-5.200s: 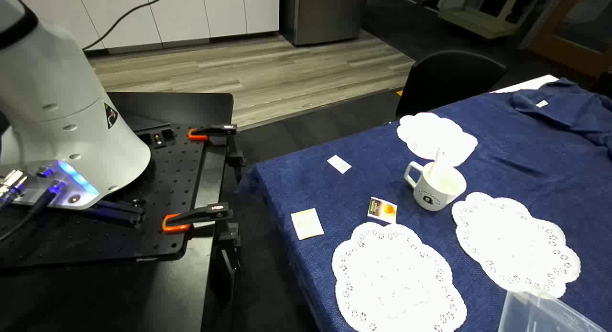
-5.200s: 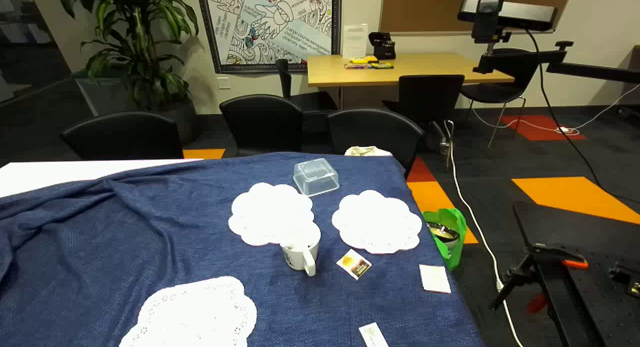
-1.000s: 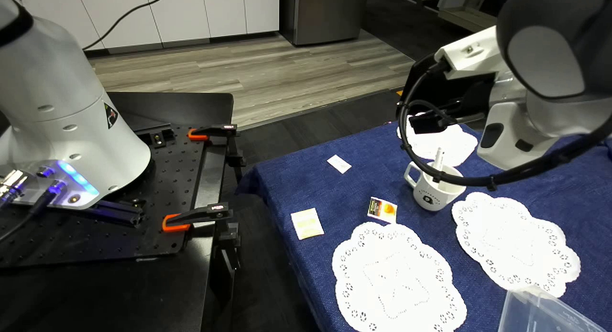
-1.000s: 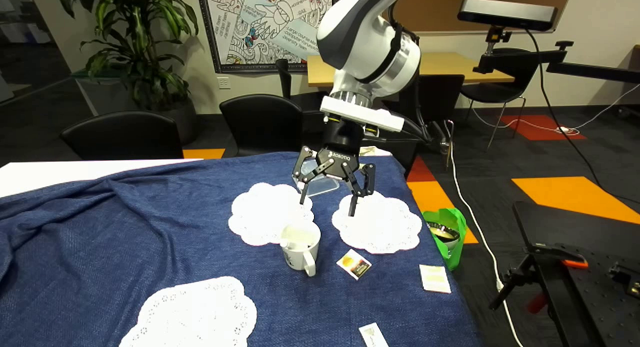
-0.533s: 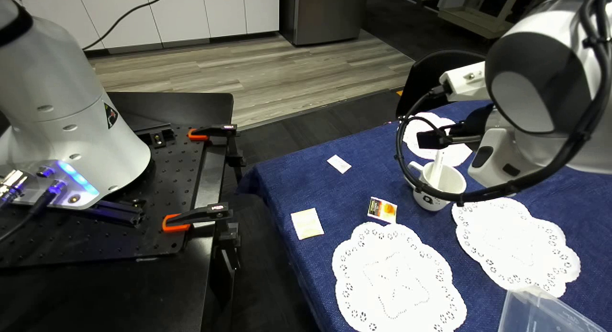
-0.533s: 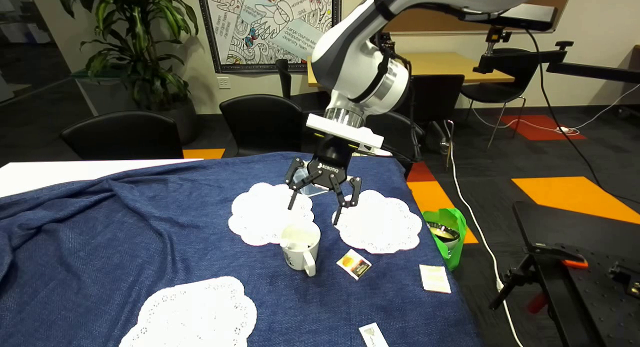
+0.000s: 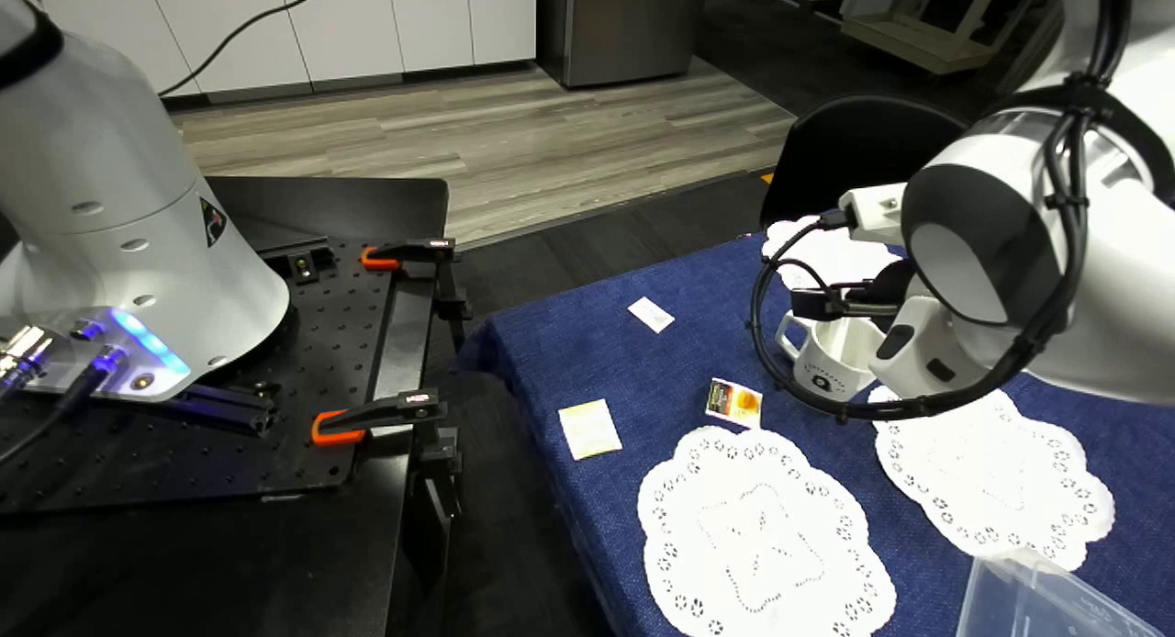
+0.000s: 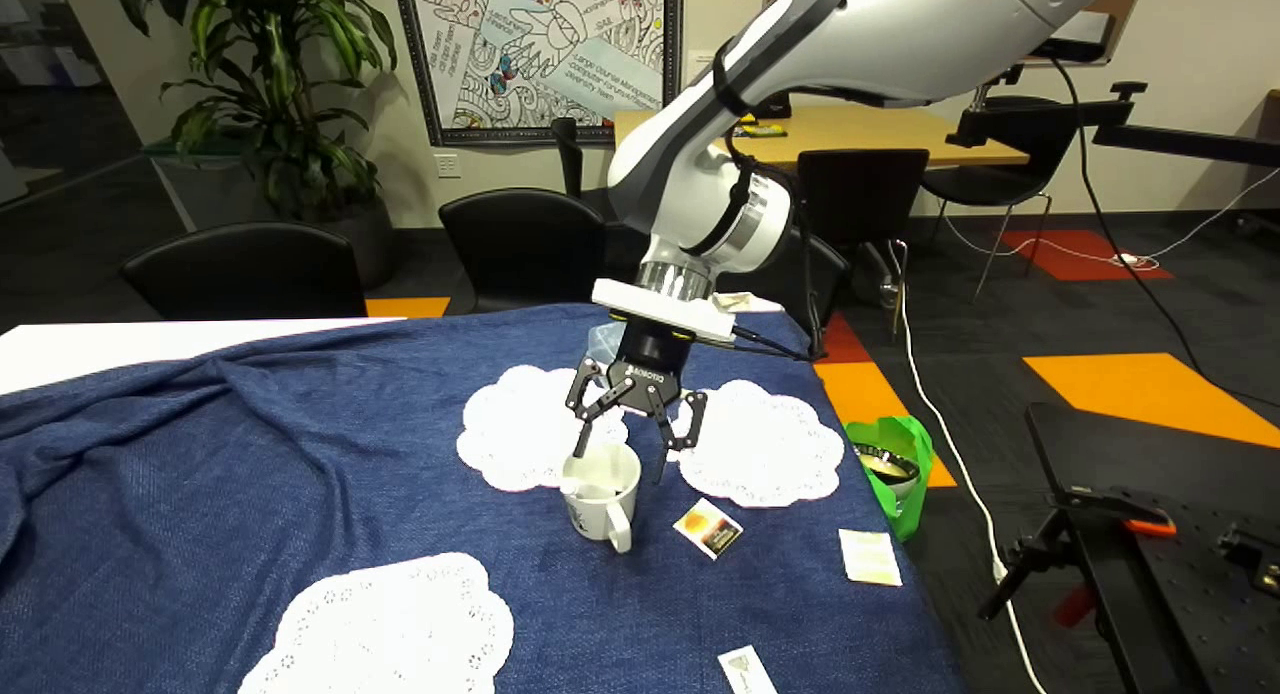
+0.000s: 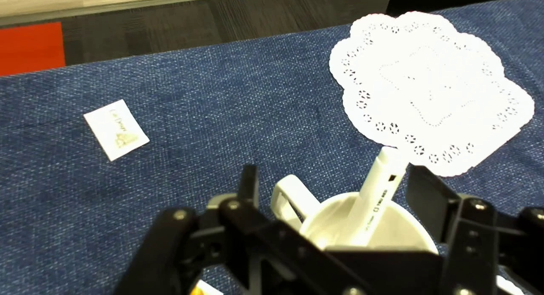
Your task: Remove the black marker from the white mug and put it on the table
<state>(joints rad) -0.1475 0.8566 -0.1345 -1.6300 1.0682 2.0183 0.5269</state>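
White-barrelled marker [image 9: 377, 193] w/ fine black print leaned in small white ceramic mug [image 8: 600, 514] w/ dark logo, upper end above rim. Mug upright on table [image 7: 569, 343] covered in dark navy-blue cloth, among scalloped white lace doilies [image 7: 771, 536], handle [image 9: 298, 192] twd. corner nearest black perforated workbench [image 7: 340, 362].

Black two-finger gripper [image 8: 620, 463]: fingers [image 9: 427, 197] well apart, low over mug; in wrist view, marker & handle were betw. tips; contact w/ marker couldn't tell.

In way: black cable loop [image 7: 918, 406] off white robot arm [image 7: 1056, 334] crossed in front of mug's base in an exterior view, & a finger covered marker's upper part there.

Around: paper sachet [image 7: 734, 403] w/ orange-and-black print near mug; square cream paper packet [image 7: 590, 430] close to edge facing workbench; small white rectangular packet [image 7: 651, 314] nearest corner. Clear plastic box [image 8: 604, 342] partly behind gripper in an exterior view.
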